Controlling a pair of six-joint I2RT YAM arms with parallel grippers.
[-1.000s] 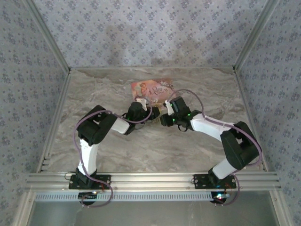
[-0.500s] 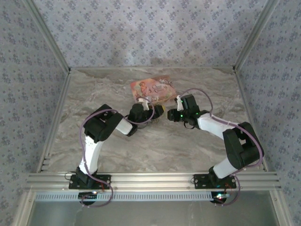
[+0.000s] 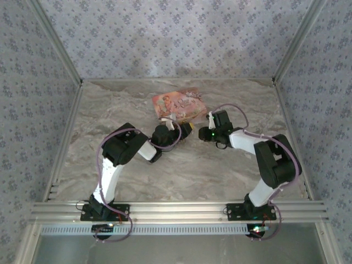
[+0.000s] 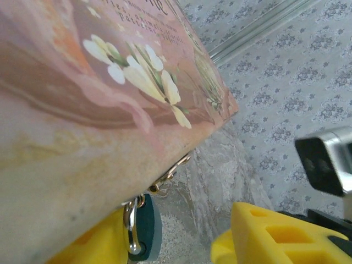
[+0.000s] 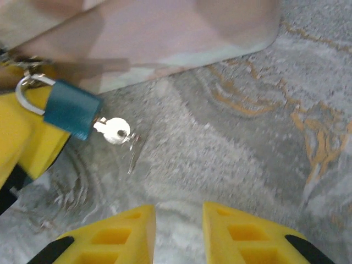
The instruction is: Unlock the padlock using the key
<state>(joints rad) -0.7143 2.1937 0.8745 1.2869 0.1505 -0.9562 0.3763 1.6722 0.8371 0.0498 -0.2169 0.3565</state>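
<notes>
- Right pincer (image 5: 179,215) stands apart with nothing between its fingers, above bare worktop (image 5: 247,137).
- Ahead of it and to its left lies the padlock (image 5: 71,113), with the key (image 5: 113,131) seated in its base and the key's flat head facing this pincer.
- Left pincer (image 4: 181,242) is apart too; the padlock rests against one of its fingers, unclamped.
- The shackle (image 5: 25,91) is hooked to the box's clasp.
- The padlock looks small, light, rigid and smooth-sided, so it will likely skid or swivel; the stiff box's clasp holds it only by the shackle.
- Pinch the body's flat faces with the left; take the thin key head across its flats with the right.
</notes>
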